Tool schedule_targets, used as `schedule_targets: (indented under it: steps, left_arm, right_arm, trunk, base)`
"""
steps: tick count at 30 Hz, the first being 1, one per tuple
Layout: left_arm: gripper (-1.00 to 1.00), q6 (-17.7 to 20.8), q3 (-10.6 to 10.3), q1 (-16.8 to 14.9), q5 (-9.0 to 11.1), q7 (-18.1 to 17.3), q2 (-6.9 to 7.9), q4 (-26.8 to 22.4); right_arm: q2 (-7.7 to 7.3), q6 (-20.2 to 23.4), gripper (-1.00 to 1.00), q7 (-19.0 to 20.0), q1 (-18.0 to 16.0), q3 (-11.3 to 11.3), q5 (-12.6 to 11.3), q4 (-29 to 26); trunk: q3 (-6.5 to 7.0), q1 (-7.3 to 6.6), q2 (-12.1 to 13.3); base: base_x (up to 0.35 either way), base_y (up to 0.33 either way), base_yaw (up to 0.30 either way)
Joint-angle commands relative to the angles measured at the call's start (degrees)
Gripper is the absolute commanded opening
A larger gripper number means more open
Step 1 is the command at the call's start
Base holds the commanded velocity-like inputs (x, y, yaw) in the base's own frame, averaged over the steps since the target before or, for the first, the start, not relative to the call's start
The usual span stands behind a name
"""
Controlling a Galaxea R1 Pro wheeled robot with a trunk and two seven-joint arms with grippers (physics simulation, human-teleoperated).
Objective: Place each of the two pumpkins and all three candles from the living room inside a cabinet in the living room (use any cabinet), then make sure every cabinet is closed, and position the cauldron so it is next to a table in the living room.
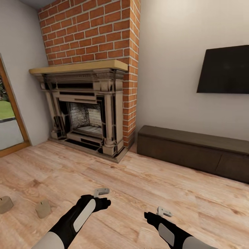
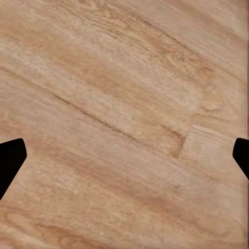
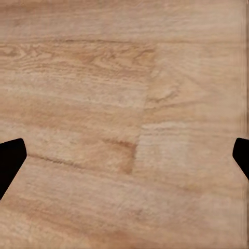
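Two beige candles stand on the wooden floor at the lower left of the head view, one [image 1: 5,204] at the picture's edge and one [image 1: 43,209] just right of it. The long, low dark-brown cabinet [image 1: 193,152] stands against the right wall with its fronts shut. My left gripper [image 1: 101,192] hangs over the floor, right of the candles and apart from them. My right gripper [image 1: 163,211] hangs further right. In both wrist views the left gripper [image 2: 124,161] and the right gripper [image 3: 124,161] are open over bare planks. The pumpkins, cauldron and table are out of view.
An ornate stone fireplace [image 1: 86,110] with a brick chimney [image 1: 93,31] stands ahead at the left. A dark TV [image 1: 224,69] hangs on the wall above the cabinet. A glass door [image 1: 8,117] is at the far left. Wooden floor [image 1: 138,183] lies between me and the cabinet.
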Motion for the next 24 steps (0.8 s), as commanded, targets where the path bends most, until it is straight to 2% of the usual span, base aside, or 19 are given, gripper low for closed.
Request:
schedule_targets:
  steps: [1,9,15,24]
  left_arm:
    - [1.0,0.06,-0.21,-0.04,0.6,0.56,0.07,-0.1]
    - [1.0,0.06,-0.6,-0.04,0.61,0.52,0.15,-0.18]
    - [1.0,0.06,-0.79,-0.04,0.61,0.5,0.16,-0.17]
    - [1.0,0.06,-0.79,-0.04,0.64,0.47,0.14,-0.12]
  right_arm:
    - [-0.03,-0.13,1.0,-0.32,-0.05,0.5,-0.43,-0.06]
    - [-0.09,-0.24,1.0,0.27,0.16,0.68,0.38,1.71]
    - [-0.09,-0.2,1.0,2.81,0.16,0.56,-0.24,1.96]
    - [-0.01,0.08,1.0,2.97,0.18,0.47,-0.45,1.91]
  trunk:
    - [-0.08,-0.01,-0.03]
    - [-0.12,-0.01,-0.03]
    - [-0.12,-0.01,-0.03]
    - [-0.12,-0.01,-0.03]
  base:
    - [0.0,0.0,-0.128]
    - [0.0,0.0,-0.027]
    - [0.0,0.0,-0.011]
    - [0.0,0.005,-0.042]
